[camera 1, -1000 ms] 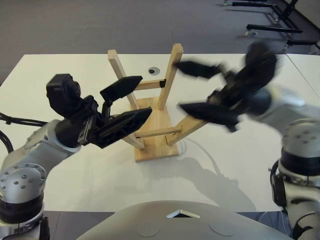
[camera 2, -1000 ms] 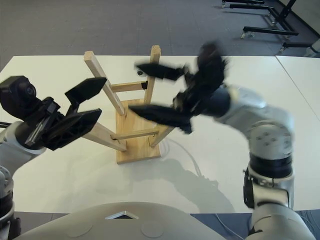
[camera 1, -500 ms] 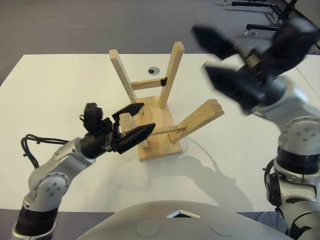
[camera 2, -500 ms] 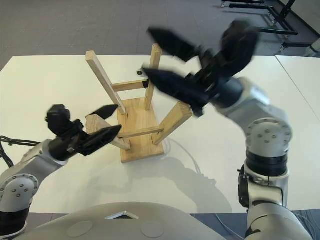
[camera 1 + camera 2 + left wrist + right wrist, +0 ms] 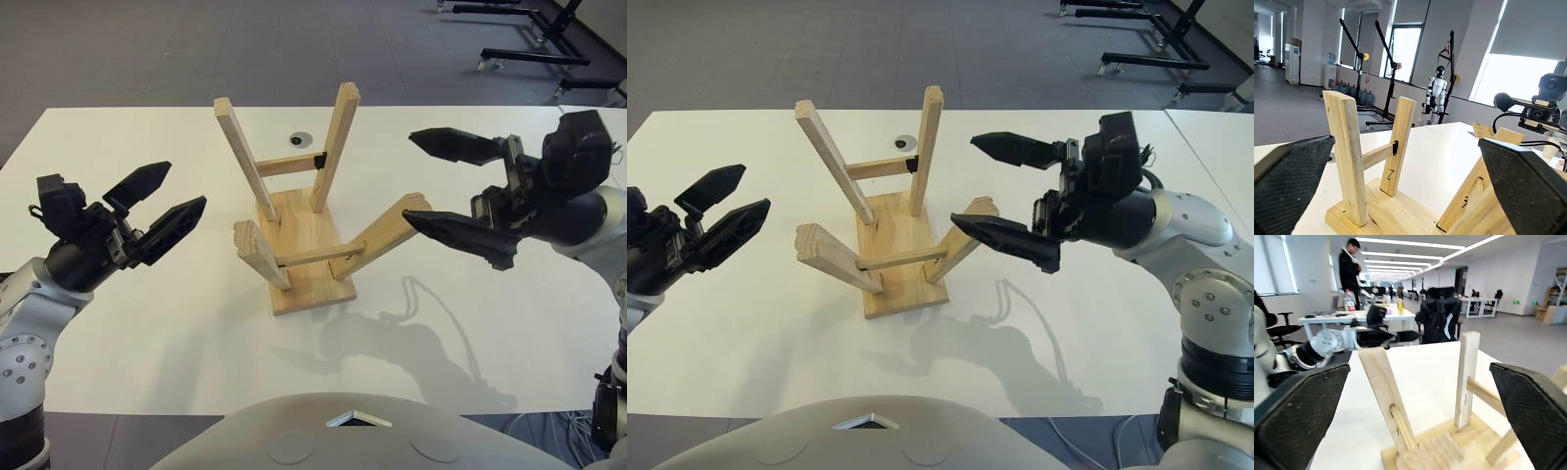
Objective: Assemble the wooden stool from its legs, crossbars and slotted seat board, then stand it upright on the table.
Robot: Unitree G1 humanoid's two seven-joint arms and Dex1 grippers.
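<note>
The wooden stool lies upside down with its seat board [image 5: 306, 279] flat on the white table [image 5: 147, 323]. Two legs [image 5: 334, 147] rise at the far side, joined by a crossbar [image 5: 292, 164]. Two near legs splay outward, one to the left [image 5: 259, 253] and one to the right [image 5: 388, 235], with a crossbar [image 5: 315, 257] between them. My left gripper [image 5: 186, 183] hovers open to the stool's left, holding nothing. My right gripper [image 5: 409, 177] is open on the stool's right, its lower finger [image 5: 456, 233] close beside the right splayed leg's end. In the left wrist view the pads [image 5: 1288, 188] frame the far legs [image 5: 1396, 147].
A small round grommet [image 5: 302, 138] sits in the table behind the stool. The shadow of my right arm and its cable [image 5: 419, 305] falls on the table near the seat board's right side. Black stand bases [image 5: 534, 54] are on the floor at the back right.
Both grippers have drawn away from the stool: the left one back to the left, the right one out to the right and lower. The stool stays on its seat board, free of both.
</note>
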